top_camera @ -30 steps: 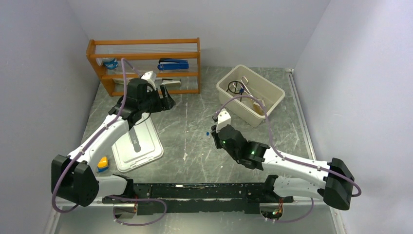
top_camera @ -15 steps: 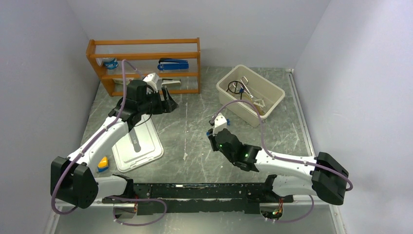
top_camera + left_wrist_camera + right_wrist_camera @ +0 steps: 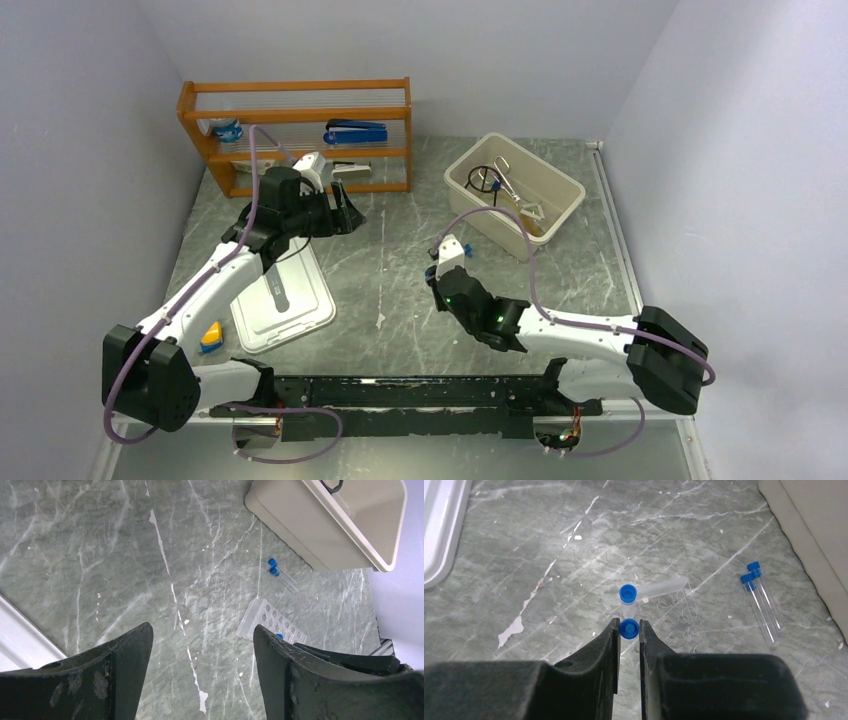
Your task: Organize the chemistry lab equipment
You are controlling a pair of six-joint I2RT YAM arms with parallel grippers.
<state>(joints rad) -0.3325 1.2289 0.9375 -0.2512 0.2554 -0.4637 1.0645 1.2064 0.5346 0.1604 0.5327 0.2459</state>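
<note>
In the right wrist view my right gripper [image 3: 629, 629] is shut on a blue-capped tube [image 3: 629, 628], held upright over the left edge of the clear rack [image 3: 676, 625]. Another capped tube [image 3: 628, 594] stands in the rack's far left corner. Two loose capped tubes [image 3: 760, 602] lie side by side on the table to the right. My left gripper [image 3: 201, 630] hangs open above bare table, with the rack [image 3: 270, 617] just beyond its right finger. From above, the left gripper [image 3: 345, 212] is near the shelf and the right gripper [image 3: 436, 272] is mid-table.
A beige bin [image 3: 542, 162] at the back right holds a black ring [image 3: 485, 180] and metal tongs [image 3: 507, 178]. An orange shelf [image 3: 300, 88] with a blue stapler [image 3: 355, 133] stands at the back left. A white tray [image 3: 290, 305] and a yellow-and-blue block [image 3: 211, 335] lie left.
The right arm has moved lower, still gripping the tube. The left gripper has barely moved.
</note>
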